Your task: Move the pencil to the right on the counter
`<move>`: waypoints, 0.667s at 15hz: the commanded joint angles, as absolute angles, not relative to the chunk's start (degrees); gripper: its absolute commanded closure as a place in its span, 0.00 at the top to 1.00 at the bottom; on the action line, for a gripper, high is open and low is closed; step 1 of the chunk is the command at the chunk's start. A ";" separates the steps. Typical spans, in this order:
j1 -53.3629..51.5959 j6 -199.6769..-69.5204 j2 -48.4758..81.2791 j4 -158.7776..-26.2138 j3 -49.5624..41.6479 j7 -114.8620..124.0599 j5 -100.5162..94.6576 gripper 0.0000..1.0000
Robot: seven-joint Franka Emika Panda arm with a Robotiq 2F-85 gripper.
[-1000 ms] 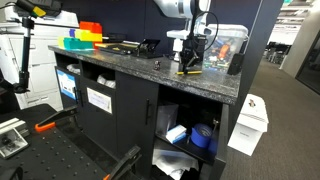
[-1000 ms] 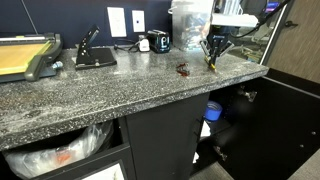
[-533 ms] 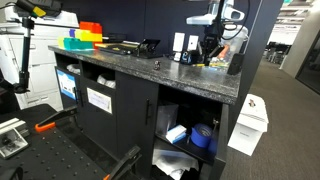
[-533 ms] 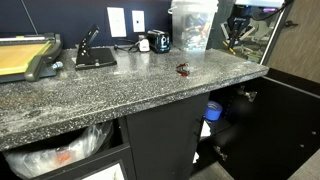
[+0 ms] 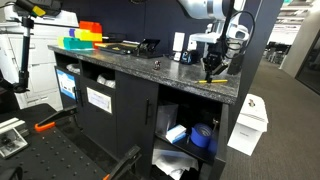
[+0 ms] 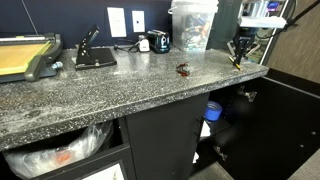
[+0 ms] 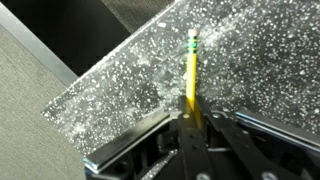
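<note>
The pencil (image 7: 191,68) is a thin yellow stick with a green and white end, held between my gripper's fingers (image 7: 193,118) in the wrist view. It points away from me over the dark speckled counter (image 7: 240,60). In both exterior views my gripper (image 5: 210,68) (image 6: 238,58) hangs over the counter's end near its corner, shut on the pencil (image 6: 237,60), with the pencil tip at or just above the stone.
A small dark object (image 6: 183,70) lies mid-counter. A clear plastic container (image 6: 191,27) stands behind it. A black device (image 6: 155,41) and a stapler-like tool (image 6: 92,55) sit near the wall. Yellow and orange bins (image 5: 82,38) stand at the far end. The counter edge drops off beside the gripper.
My gripper has carried the pencil along the counter from near the small dark object, lifted past the clear container, then lowered near the counter's end corner.
</note>
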State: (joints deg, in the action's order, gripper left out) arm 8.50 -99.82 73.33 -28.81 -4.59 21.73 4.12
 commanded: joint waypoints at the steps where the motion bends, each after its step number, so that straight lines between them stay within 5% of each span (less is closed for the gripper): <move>1: 8.72 -98.44 74.47 -27.39 -5.11 22.49 3.57 0.02; 3: 9.05 -98.25 74.26 -27.40 -5.14 22.87 3.68 0.02; 5: 9.28 -97.95 74.14 -27.47 -5.32 23.46 3.58 0.35; 10: 8.97 -96.10 72.73 -27.11 -6.38 24.06 2.88 0.69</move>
State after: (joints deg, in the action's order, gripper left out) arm 9.11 -98.67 73.33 -28.63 -5.60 23.12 3.69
